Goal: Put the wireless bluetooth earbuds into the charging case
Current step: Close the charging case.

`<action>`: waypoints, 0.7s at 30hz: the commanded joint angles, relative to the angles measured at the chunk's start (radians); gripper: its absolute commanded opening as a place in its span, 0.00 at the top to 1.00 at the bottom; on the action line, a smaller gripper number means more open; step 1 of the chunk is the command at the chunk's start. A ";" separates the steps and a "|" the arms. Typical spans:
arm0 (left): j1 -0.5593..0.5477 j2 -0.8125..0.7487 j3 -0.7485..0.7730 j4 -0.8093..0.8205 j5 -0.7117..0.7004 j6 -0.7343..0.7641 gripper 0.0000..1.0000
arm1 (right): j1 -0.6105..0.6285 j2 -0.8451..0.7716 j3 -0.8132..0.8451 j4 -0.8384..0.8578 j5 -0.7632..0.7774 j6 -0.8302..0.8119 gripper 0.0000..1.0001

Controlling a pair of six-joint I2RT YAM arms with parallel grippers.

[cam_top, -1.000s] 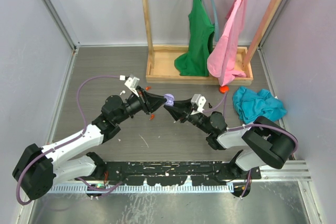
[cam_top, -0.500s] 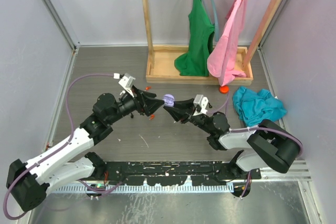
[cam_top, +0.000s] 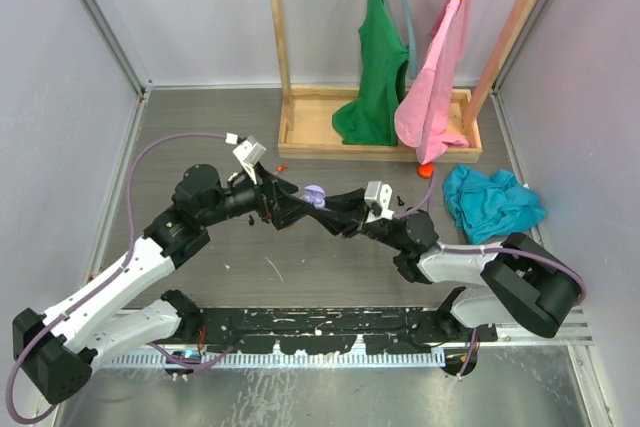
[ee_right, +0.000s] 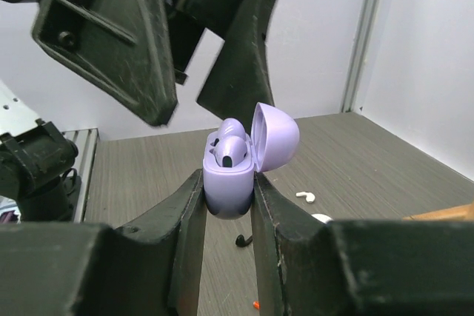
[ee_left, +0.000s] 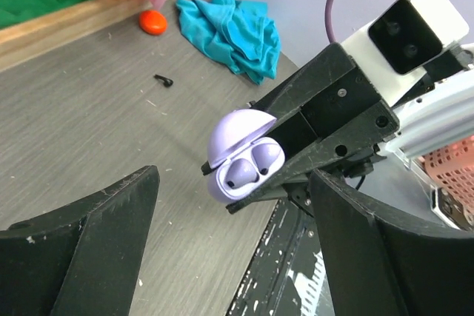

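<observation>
Operator: Since a second ago, the left end effector (cam_top: 292, 205) has gone from pinched at the charging case (ee_left: 241, 160) to spread wide, and it has backed just off the case.
Supervisor: Case location?
Operator: It is held off the worktop (ee_left: 89, 123), pinched at its base by the right end effector (cam_top: 330, 208), with the lid hinged up.
Supervisor: Progress?
Operator: I see two lilac earbuds (ee_left: 238, 177) seated in the wells. I judge that pair inserted. The lid is not yet shut.
Supervisor: Remaining items?
Operator: A black earbud (ee_left: 164, 80) and a white earbud (ee_right: 304, 197) lie loose on the worktop, well apart from the case. Beyond them lie a red disc (ee_left: 153, 21) and a teal cloth (ee_left: 231, 26).
Supervisor: Obstructions?
Operator: Nothing stands between the left end effector and the case. Both wells are occupied, so I judge that no loose bud fits now.
</observation>
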 commanded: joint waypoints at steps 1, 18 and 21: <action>0.026 0.047 0.036 0.079 0.149 -0.054 0.15 | 0.004 -0.019 0.063 -0.006 -0.077 -0.002 0.89; 0.094 0.120 -0.022 0.351 0.360 -0.244 0.18 | -0.002 0.010 0.083 -0.067 -0.162 0.021 0.87; 0.094 0.113 -0.026 0.347 0.364 -0.240 0.18 | -0.008 0.017 0.086 -0.077 -0.162 0.025 0.87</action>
